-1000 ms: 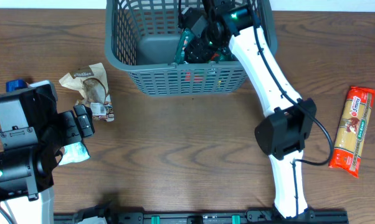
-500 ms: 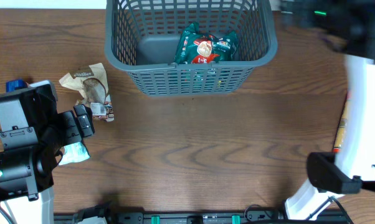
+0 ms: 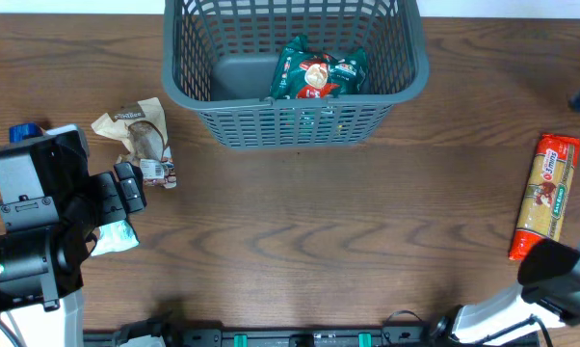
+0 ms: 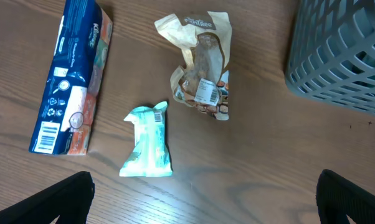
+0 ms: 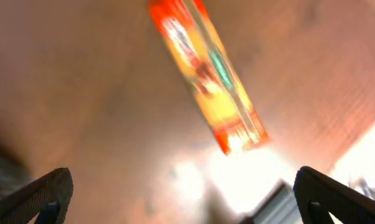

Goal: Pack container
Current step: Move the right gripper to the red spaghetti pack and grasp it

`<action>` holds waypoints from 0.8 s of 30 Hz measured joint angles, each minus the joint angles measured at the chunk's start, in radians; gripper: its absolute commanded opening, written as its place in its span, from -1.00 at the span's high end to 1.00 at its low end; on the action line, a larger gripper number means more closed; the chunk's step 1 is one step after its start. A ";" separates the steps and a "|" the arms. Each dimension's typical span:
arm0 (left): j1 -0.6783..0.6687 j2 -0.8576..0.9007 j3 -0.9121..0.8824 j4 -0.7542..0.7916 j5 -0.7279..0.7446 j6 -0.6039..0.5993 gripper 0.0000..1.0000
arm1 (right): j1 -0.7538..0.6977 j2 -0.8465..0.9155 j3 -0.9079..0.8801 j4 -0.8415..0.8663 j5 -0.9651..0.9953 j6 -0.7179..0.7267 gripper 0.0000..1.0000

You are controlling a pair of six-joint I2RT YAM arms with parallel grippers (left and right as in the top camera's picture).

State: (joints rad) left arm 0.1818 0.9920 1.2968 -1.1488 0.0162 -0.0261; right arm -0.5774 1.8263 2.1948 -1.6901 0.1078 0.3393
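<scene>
1. Left gripper [image 4: 206,202]: fingers spread wide, empty, touching nothing.
2. Just ahead of it lies a small teal foil packet [image 4: 149,140]. Beyond that is a crumpled beige snack bag [image 4: 200,62], and ahead-left a blue rectangular tissue pack [image 4: 69,81].
3. The large dark grey slotted plastic basket [image 4: 343,56] is ahead-right of the left gripper, well apart. It holds a green-and-red packet [image 3: 317,72].
4. Right gripper [image 5: 187,199]: view blurred, fingers spread wide, empty. A long orange-red pasta packet [image 5: 203,68] lies ahead, not touched.
</scene>
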 measured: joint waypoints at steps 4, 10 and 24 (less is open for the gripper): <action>0.000 0.000 0.000 -0.002 0.000 0.000 -0.97 | -0.100 -0.011 -0.225 0.090 -0.004 -0.095 -0.99; 0.000 0.000 0.000 -0.002 0.000 0.000 -0.97 | -0.173 -0.011 -0.520 0.401 -0.068 -0.267 -0.99; 0.000 0.000 0.000 0.008 0.000 0.000 -0.97 | -0.184 -0.012 -0.959 1.032 -0.109 -0.446 -0.98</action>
State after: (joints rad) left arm 0.1818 0.9920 1.2972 -1.1404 0.0162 -0.0261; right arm -0.7616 1.8145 1.2358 -0.6586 -0.0010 -0.1062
